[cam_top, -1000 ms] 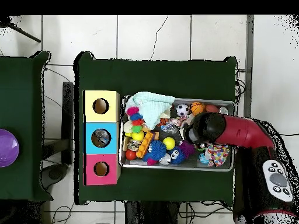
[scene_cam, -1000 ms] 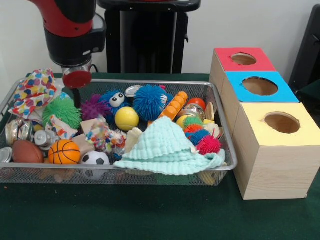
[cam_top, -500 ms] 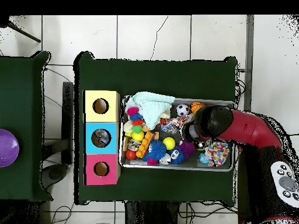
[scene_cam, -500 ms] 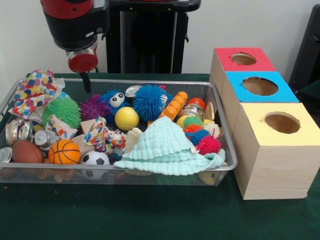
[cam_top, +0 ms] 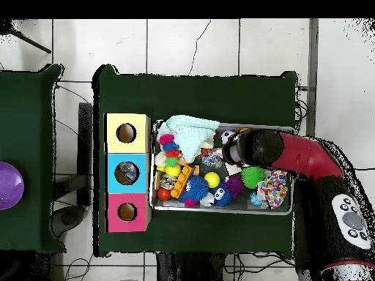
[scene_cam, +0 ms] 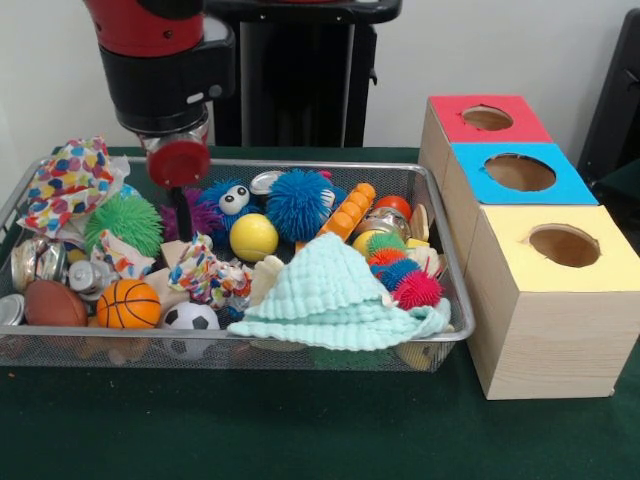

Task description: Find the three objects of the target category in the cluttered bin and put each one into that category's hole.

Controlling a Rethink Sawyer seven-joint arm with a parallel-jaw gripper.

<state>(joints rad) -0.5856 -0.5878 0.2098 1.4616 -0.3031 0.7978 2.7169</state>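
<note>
The wire mesh bin (scene_cam: pixel 300 165) stands on the green table, full of toys; it also shows in the overhead view (cam_top: pixel 220 211). My gripper (scene_cam: pixel 183 216) hangs under the arm's red disc (scene_cam: pixel 178 162), low in front of the purple spiky ball (scene_cam: pixel 205 212) in the bin's far left part. In the overhead view the arm's head (cam_top: pixel 256 146) hides the gripper. A glossy see-through item (scene_cam: pixel 383 224) lies by the orange ball at the bin's right. Shiny crumpled things (scene_cam: pixel 35 260) lie at the left end; I cannot tell whether they are plastic or cans. Something glossy lies in the blue box's hole (cam_top: pixel 127 173).
Three wooden boxes with holes stand right of the bin: red (scene_cam: pixel 487 118), blue (scene_cam: pixel 519 172), yellow (scene_cam: pixel 563 245). A mint cloth (scene_cam: pixel 335 295) covers the bin's near middle. Balls, spiky toys and a spotted cloth (scene_cam: pixel 68 180) fill the remaining space.
The arm rose, shifted right in the front view, then came back down into the bin by the purple spiky ball. Nothing in the bin moved.
</note>
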